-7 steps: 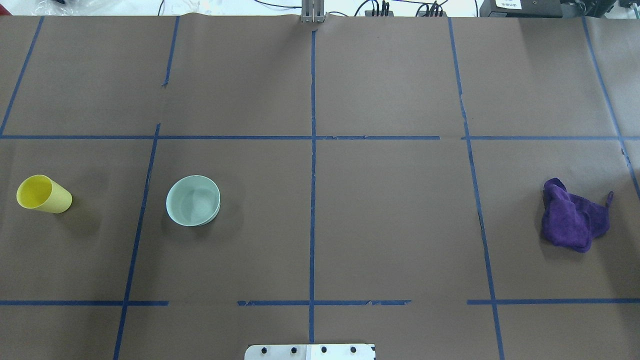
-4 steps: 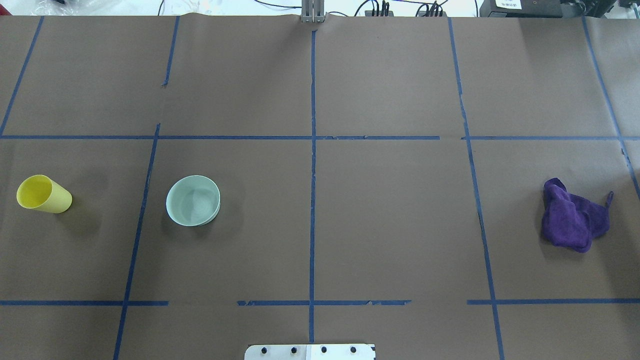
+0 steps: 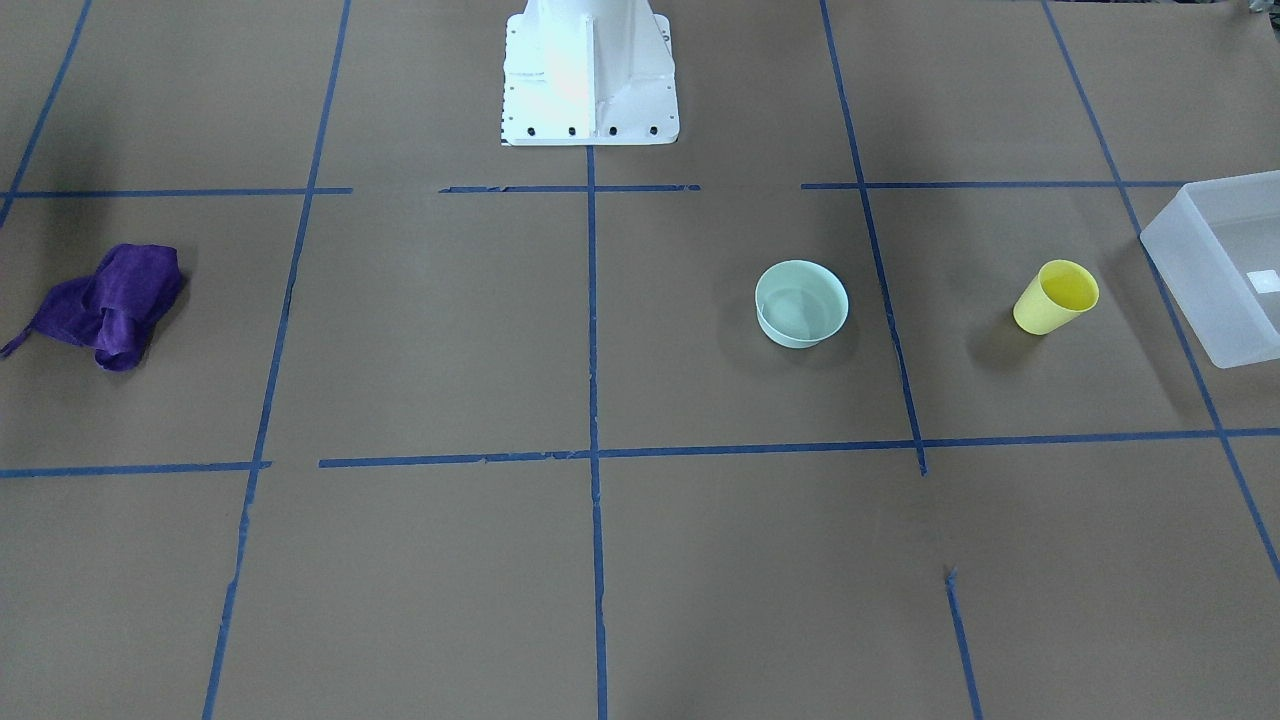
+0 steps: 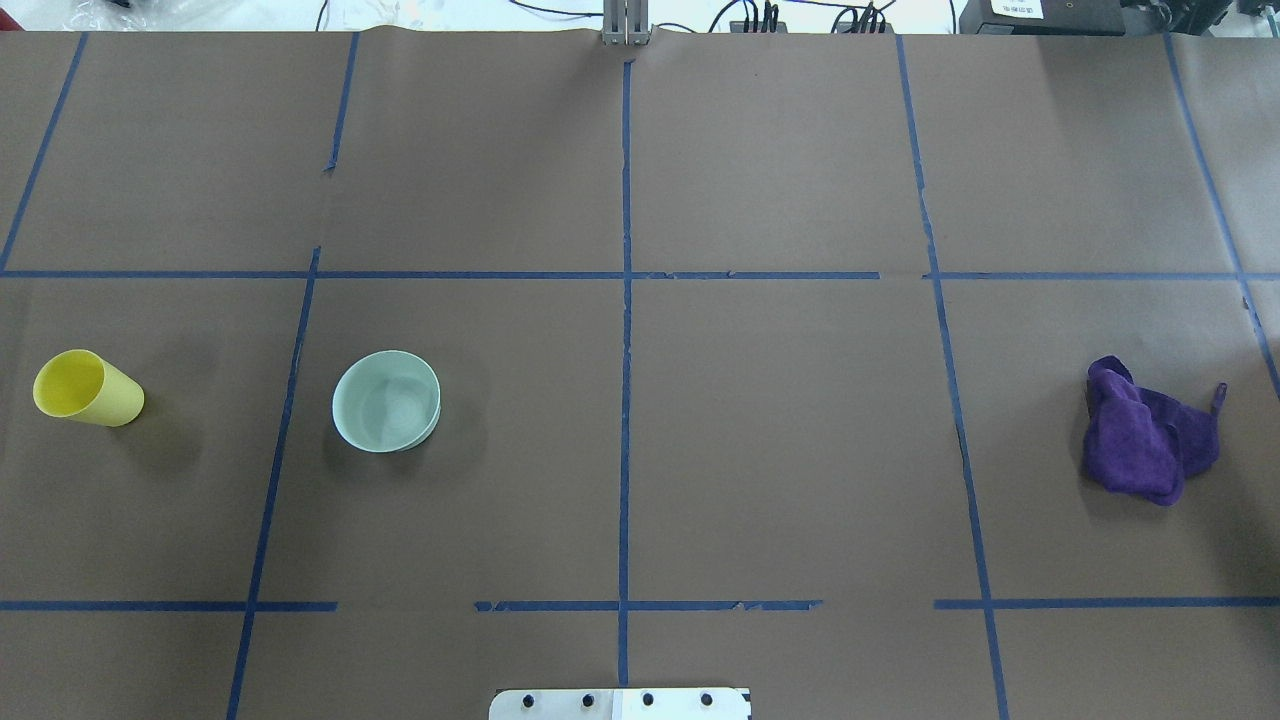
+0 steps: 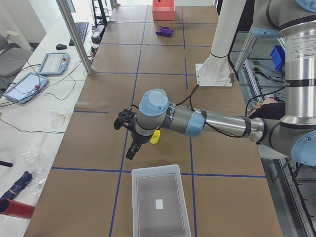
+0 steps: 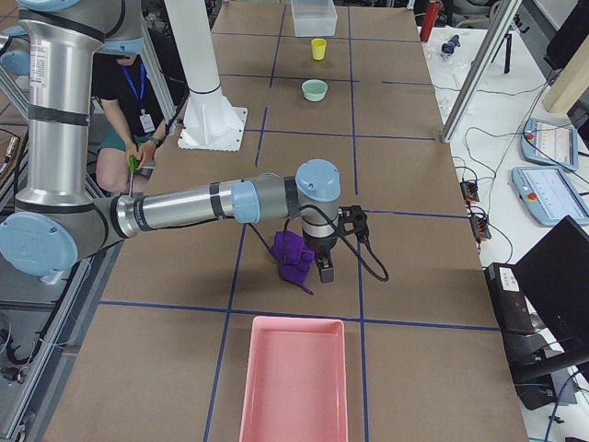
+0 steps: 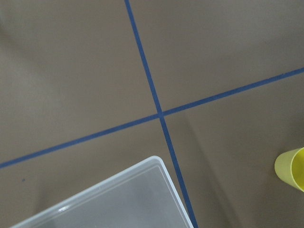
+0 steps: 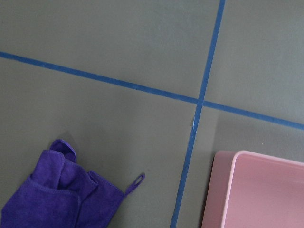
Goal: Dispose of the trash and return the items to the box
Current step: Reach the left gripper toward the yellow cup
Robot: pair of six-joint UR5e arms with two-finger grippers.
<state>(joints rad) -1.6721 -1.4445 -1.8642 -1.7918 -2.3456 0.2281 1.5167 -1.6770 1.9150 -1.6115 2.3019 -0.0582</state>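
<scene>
The yellow cup stands upright at the table's left, and also shows in the front view and the left wrist view. The mint-green bowl sits to its right, open side up. The frosted-white box lies beyond the cup at the left end, with its corner in the left wrist view. My left gripper hovers between cup and box. My right gripper hovers by the purple rag. I cannot tell whether either gripper is open or shut.
A pink tray lies at the table's right end past the rag, and its corner shows in the right wrist view. The robot's white base stands at the near middle edge. Blue tape lines grid the brown table.
</scene>
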